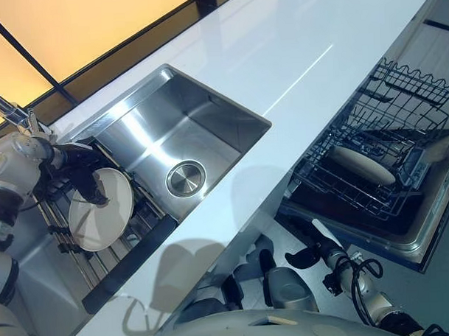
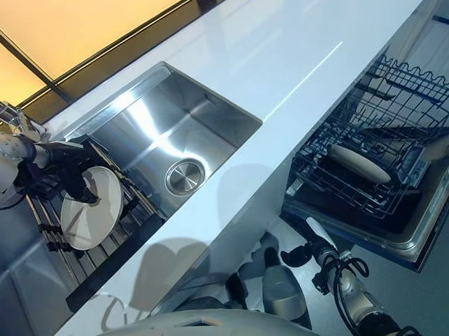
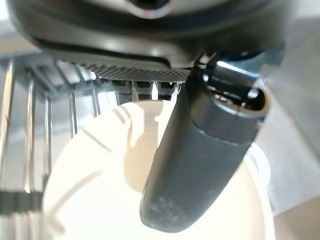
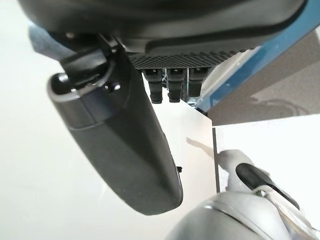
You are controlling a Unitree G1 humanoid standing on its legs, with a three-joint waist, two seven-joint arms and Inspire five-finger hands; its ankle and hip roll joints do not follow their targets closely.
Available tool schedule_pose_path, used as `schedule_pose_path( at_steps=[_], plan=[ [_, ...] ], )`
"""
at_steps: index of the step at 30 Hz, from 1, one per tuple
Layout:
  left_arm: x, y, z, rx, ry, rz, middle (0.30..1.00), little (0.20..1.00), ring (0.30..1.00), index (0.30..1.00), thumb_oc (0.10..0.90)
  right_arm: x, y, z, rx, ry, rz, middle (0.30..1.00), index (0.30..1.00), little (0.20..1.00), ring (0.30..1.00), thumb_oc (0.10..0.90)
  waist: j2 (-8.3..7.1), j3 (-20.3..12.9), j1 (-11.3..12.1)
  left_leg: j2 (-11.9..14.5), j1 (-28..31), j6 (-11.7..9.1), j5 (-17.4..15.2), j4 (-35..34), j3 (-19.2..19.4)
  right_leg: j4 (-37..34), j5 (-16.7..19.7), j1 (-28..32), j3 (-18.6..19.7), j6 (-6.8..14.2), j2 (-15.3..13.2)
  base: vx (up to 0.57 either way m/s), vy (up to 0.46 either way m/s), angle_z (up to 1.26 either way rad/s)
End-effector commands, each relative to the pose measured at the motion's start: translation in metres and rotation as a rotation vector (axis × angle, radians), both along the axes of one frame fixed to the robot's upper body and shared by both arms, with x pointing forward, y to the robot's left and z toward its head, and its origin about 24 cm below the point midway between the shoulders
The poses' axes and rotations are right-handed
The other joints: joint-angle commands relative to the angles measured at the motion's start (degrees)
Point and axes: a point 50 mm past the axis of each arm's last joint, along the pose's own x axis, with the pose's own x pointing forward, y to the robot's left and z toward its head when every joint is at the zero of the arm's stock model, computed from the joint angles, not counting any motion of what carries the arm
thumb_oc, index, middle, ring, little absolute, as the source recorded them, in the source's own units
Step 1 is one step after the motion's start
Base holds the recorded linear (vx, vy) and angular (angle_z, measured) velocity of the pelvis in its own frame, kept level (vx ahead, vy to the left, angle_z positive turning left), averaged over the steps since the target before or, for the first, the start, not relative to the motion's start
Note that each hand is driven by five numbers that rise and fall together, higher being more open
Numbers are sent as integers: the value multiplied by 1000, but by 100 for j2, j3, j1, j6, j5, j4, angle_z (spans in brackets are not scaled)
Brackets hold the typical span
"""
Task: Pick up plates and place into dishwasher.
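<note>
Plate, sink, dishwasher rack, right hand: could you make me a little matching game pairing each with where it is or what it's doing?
Things:
1. plate
2. sink
3. dishwasher rack
4. right hand

Places or states:
A. hangs low beside the counter, holding nothing
B. pulled out, with a pale dish in it
C. set into the white counter
D. over the drying rack at the left hand

Pairs: 1-D, 2-C, 3-B, 4-A

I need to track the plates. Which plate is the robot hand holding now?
None yet; the plate over the drying rack beside the sink is under the open left robot hand; the other plate sits in the dishwasher rack.
</note>
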Motion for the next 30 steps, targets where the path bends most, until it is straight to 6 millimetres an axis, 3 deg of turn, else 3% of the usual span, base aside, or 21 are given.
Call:
schedule_pose_path(
  at_steps=[1, 9, 25, 30],
  plan=[
    [-2, -15, -8, -322, 6, 7, 300, 200, 300, 300, 100, 23, 11, 24, 40, -181, 68, 900, 900, 900, 900, 800, -120, -193, 48, -321, -33, 127, -1073, 633, -129, -15, 763, -812, -11, 1146, -484, -19, 15, -7],
    [-19, -17, -22, -356, 122, -45, 300, 200, 300, 300, 100, 22, 9, 25, 34, -182, 70, 900, 900, 900, 900, 800, -98, -212, 147, -326, -61, 118, -1067, 631, -105, -46, 795, -782, -107, 1153, -557, -7, 8, -2],
    [-29, -9, 9, -315, 93, -93, 300, 200, 300, 300, 100, 30, 7, 33, 38, -219, 67, 900, 900, 900, 900, 800, -29, -320, 378, -335, 2, 119, -987, 472, -316, -22, 863, -695, -73, 1142, -653, -31, 23, 4],
    [-24, -8, 23, -271, -42, -102, 300, 200, 300, 300, 100, 33, 8, 36, 48, -238, 57, 900, 900, 900, 900, 800, -30, -352, 428, -330, 27, 108, -965, 426, -358, -4, 889, -696, -82, 1146, -689, -43, 29, 6]
  ],
)
